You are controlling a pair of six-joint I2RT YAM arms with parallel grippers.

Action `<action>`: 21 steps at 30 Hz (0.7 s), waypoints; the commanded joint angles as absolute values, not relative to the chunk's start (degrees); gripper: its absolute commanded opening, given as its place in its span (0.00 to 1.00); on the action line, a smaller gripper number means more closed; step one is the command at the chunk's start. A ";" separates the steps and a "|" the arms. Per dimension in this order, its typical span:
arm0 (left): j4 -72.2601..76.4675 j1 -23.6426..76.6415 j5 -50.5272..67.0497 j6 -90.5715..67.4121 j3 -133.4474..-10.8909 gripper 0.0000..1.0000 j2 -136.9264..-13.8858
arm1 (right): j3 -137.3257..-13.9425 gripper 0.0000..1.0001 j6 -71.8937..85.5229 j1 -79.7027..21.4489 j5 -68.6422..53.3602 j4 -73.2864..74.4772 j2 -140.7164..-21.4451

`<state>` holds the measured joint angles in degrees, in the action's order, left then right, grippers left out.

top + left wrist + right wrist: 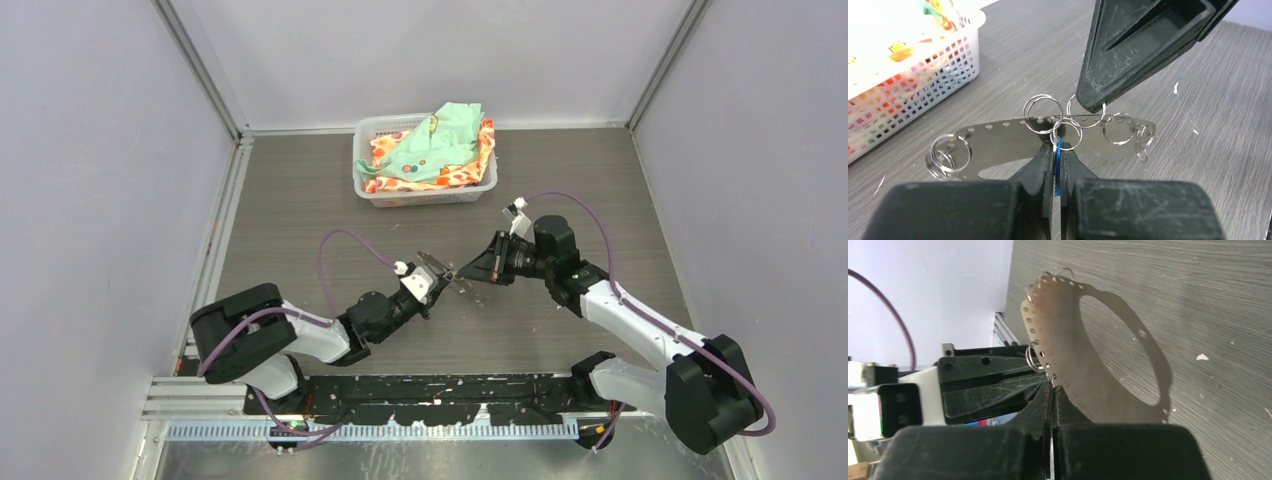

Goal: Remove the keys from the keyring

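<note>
Tabletop (300, 200): grey wood-grain surface, matte. White perforated plastic basket (420, 197) stands at the far edge, about centre, against the back wall. It holds crumpled cloths (440, 150), mint green and orange-patterned. A few small white flecks (1202, 357) lie scattered on the bare surface.

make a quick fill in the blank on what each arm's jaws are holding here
1. The left jaws pinch a thin ____ tag.
2. The grey keyring is gripped by its rim in the ____ jaws.
3. The white basket holds colourful ____.
Missing words: blue; right; cloths.
</note>
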<state>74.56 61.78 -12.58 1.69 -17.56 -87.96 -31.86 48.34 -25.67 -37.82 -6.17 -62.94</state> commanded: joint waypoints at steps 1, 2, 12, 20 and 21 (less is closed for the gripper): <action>61.27 61.69 -18.59 -1.30 -20.09 0.00 -81.86 | -32.96 0.01 41.51 -26.77 -34.92 -0.62 -61.01; 58.33 61.65 -18.78 -2.03 -20.51 0.00 -80.92 | -32.88 0.01 41.07 -26.94 -35.01 -0.46 -61.11; 34.10 61.67 -14.25 -10.47 -26.75 0.00 -78.79 | -36.27 0.01 35.87 -29.49 -28.56 7.97 -63.07; 40.49 61.57 4.45 -14.10 -24.70 0.00 -81.57 | -39.83 0.01 33.86 -29.62 -23.19 14.53 -64.04; 40.51 61.61 6.52 -14.30 -25.04 0.00 -82.30 | -39.66 0.01 34.18 -29.70 -23.51 14.46 -64.07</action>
